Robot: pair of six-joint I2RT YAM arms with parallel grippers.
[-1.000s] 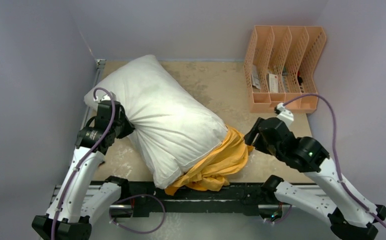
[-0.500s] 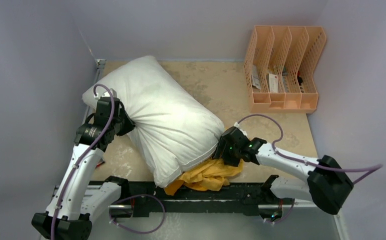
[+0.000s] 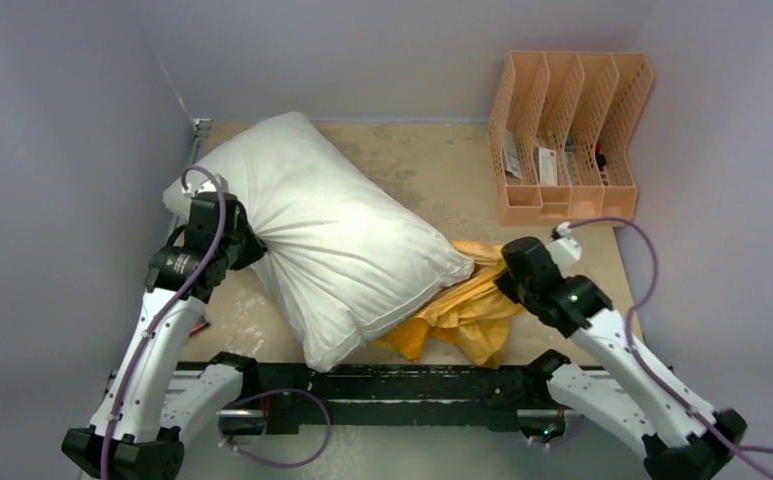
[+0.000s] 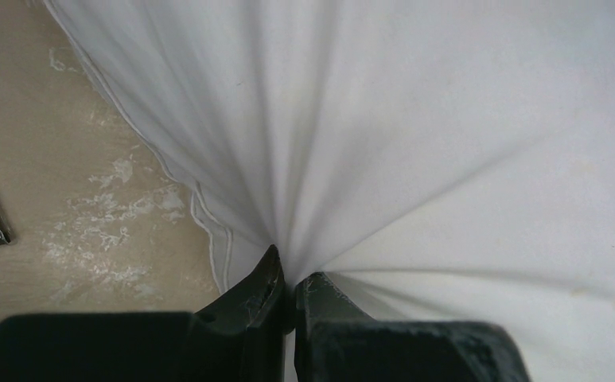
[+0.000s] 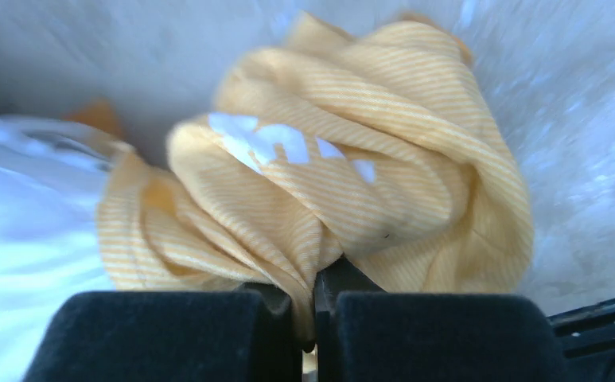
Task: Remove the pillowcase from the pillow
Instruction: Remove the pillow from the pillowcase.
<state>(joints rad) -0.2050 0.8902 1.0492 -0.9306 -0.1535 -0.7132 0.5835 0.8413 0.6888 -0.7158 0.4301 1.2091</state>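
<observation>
Orange pillowcase (image 5: 328,199) pinched in right gripper (image 5: 308,301), bunched beside white pillow (image 3: 332,240)

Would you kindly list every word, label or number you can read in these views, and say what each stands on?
Nothing can be read for certain.
White lettering on the pillowcase: folded and blurred, unreadable.
Packets in the peach organiser: printing too small to read.

White arms (image 3: 154,340), black joints (image 3: 176,268) and jaws, purple cables (image 3: 325,420).
</observation>
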